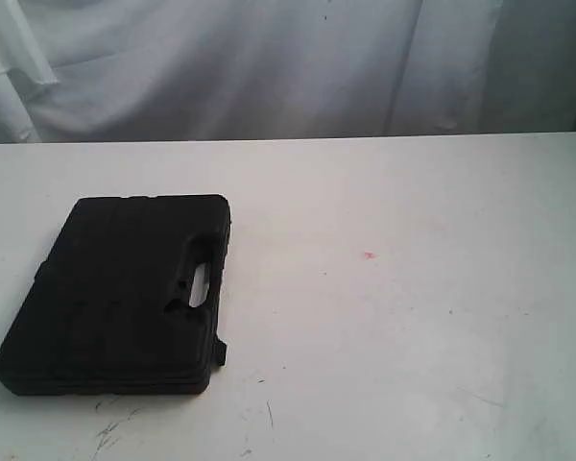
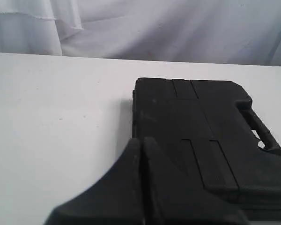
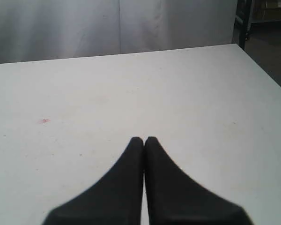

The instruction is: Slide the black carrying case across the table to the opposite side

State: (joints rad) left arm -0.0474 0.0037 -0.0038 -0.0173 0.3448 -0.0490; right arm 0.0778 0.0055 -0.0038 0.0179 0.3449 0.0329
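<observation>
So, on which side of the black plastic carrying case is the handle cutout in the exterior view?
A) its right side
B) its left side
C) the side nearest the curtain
A: the case shows its handle cutout along its right edge.

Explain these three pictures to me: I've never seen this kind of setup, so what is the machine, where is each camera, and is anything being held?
This is a two-armed robot with a pincer-like gripper on each arm. One picture comes from a camera off the arms; neither arm shows in it. It shows a white table with a black carrying case lying flat on its left part, handle cutout facing the middle. The other two come from cameras on the wrists. The left gripper is shut, at the case's near corner; contact is unclear. The right gripper is shut over bare tabletop, near a small red spot. Neither holds anything.
</observation>
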